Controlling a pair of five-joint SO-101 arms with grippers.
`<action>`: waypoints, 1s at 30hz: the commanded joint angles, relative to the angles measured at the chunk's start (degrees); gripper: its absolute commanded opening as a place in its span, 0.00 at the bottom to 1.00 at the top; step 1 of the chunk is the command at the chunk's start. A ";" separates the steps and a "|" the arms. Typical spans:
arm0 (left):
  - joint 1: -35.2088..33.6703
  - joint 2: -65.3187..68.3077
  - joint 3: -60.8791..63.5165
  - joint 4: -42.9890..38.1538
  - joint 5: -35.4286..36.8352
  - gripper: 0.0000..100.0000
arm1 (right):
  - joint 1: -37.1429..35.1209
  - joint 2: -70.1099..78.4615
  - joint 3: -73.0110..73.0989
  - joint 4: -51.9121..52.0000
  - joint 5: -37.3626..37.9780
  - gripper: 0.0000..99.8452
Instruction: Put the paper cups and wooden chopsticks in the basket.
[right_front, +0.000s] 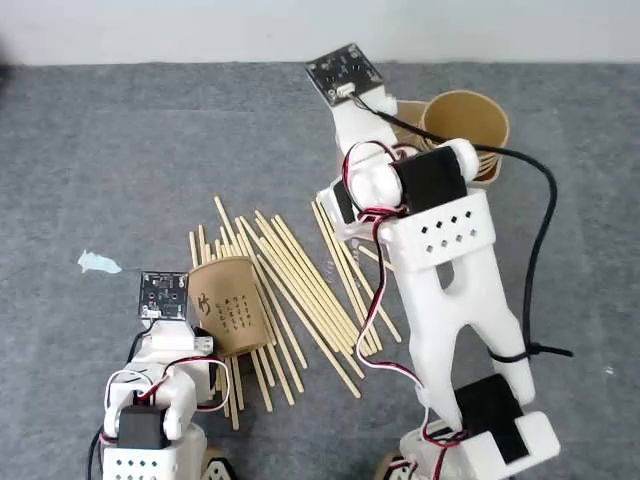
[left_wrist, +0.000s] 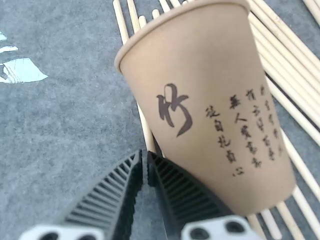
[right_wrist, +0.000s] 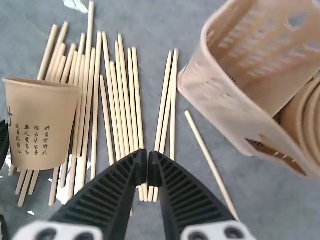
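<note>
A paper cup (left_wrist: 210, 110) lies on its side across scattered chopsticks (right_wrist: 120, 100) on a grey counter (right_front: 100, 150). The left gripper (left_wrist: 145, 162), jaws closed and empty, sits just beside the cup. The right gripper (right_wrist: 147, 160), jaws closed and empty, hangs over the chopsticks near the basket (right_wrist: 225, 95), which holds more cups (right_front: 465, 120).

The desk (right_front: 100, 150) is covered edge to edge with a grey, felt-like cloth of fine, even texture. A small pale-blue scrap (right_front: 98, 263), thin and crumpled with a ragged outline, lies flat on this cloth toward the left side in the high view, and the left wrist view shows its torn, whitish edges (left_wrist: 22, 70). Behind the far edge of the desk runs a plain white wall (right_front: 200, 30).
</note>
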 joint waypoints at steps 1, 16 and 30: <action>0.26 -0.97 -0.48 -0.26 0.44 0.01 | -0.40 -1.54 2.29 2.24 -2.02 0.03; 0.44 -0.97 -0.48 -0.26 0.44 0.01 | -3.12 -14.99 17.85 -1.71 -9.76 0.03; -23.74 -0.97 -3.21 -0.18 0.35 0.02 | -7.43 -14.99 32.79 -33.36 -10.02 0.03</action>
